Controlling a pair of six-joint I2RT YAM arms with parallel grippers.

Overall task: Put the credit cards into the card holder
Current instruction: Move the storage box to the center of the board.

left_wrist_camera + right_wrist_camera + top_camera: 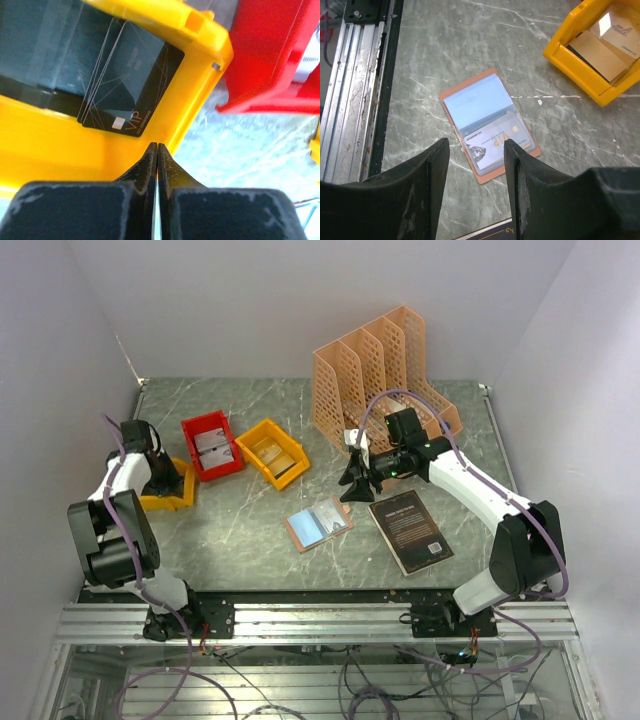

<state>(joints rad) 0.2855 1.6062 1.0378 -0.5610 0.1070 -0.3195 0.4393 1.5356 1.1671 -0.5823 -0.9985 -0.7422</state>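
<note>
A: Logged left fingers [145, 170] pressed tight together, tips low by the near wall of a yellow bin [200, 75], far left of the top view; cannot tell of any card pinched between them; noted dark credit cards [127, 95] fanned inside, upper left of the left wrist view.

B: Found right fingers [432, 170] apart, holding nothing, poised above the card holder [477, 102]; found that holder lying open and flat on the bench [560, 165], lower centre of the top view, with one pale card [495, 142] already tucked in its lower pocket.

A: Risks from here?

B: Likely lifting two cards at once, given so thin and tight a stack; or scraping a card on the bin wall and dropping it short; or shoving the open holder sideways during insertion, with nothing pinning it down.

A: Surroundings, obstacles?

B: Noted a red bin [280, 55] just beside the yellow one, right of the left wrist view; a second yellow bin [575, 70] with tan cards [597, 57], upper right of the right wrist view; a black book [410, 530] just right of the holder; a peach file organizer [385, 365] at the back. Judged both bins as crowding the path from pickup to holder; worth carrying high.
</note>
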